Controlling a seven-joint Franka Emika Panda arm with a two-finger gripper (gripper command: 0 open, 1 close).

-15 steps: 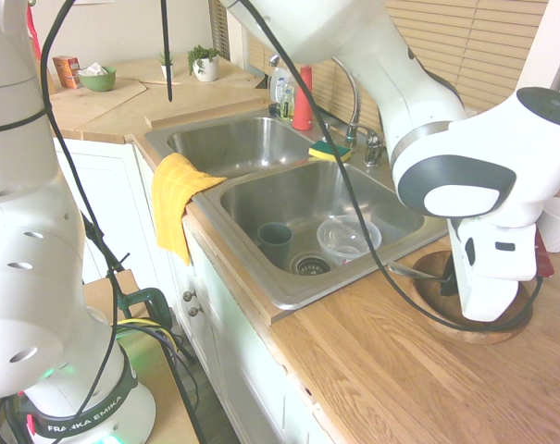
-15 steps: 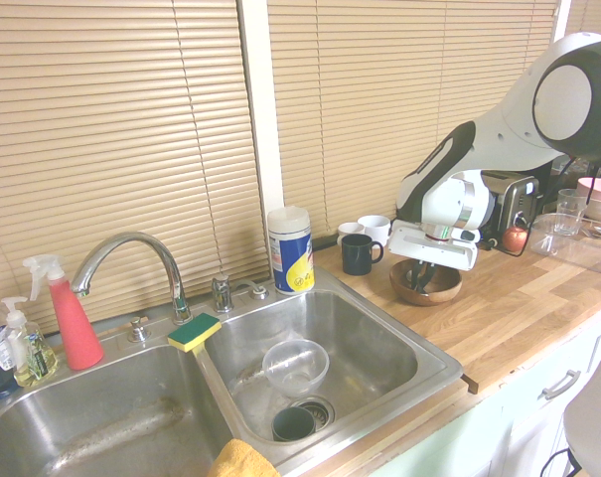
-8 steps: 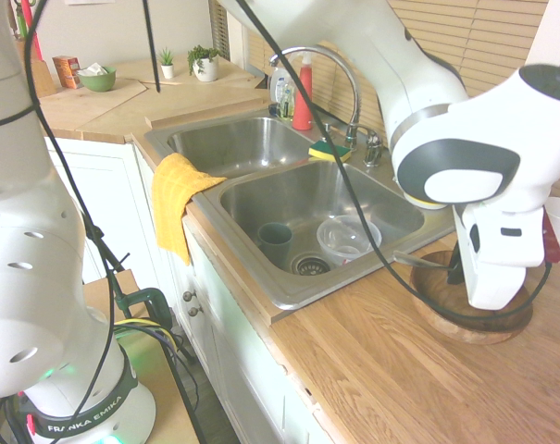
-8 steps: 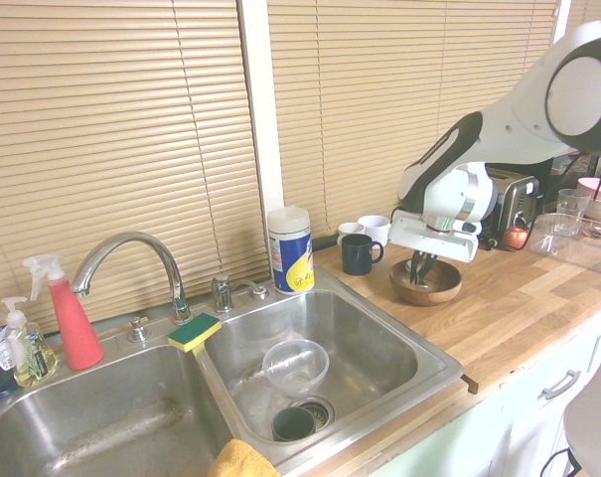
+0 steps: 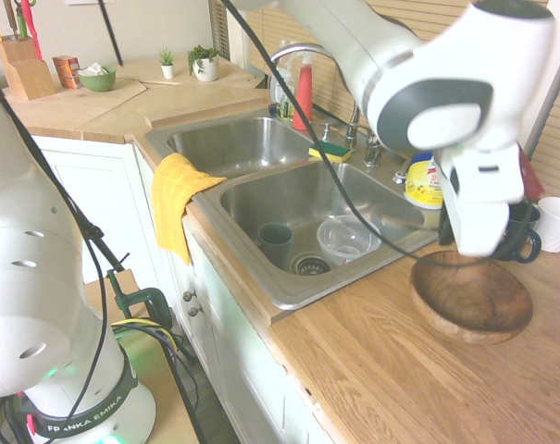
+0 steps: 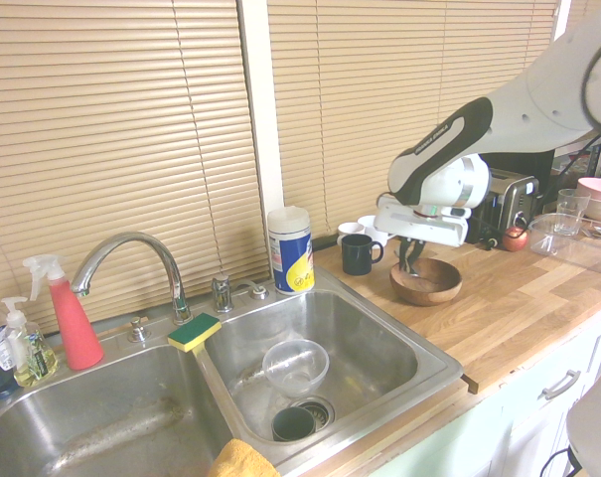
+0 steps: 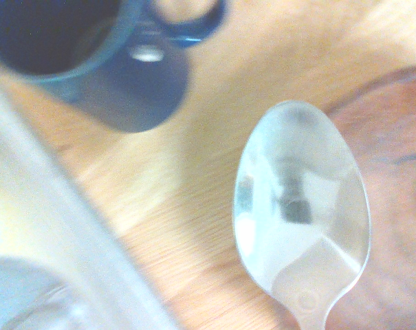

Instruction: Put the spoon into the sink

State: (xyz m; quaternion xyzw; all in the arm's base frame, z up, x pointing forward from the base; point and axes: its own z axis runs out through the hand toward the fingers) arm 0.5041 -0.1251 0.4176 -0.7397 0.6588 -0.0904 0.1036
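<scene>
Silver spoon (image 7: pixel 302 213); brown wooden bowl (image 5: pixel 471 298); yellow cloth (image 5: pixel 178 202).

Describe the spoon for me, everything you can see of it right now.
The spoon is shiny silver metal with a smooth oval bowl that mirrors its surroundings and narrows to a thin neck. Only the bowl and neck show clearly, in the wrist view, seen above the counter beside the wooden bowl, near a dark mug. In the exterior views it is mostly hidden under the gripper, which is shut and appears to hold it above the wooden bowl's far rim, beside the sink. Its handle is not visible.
</scene>
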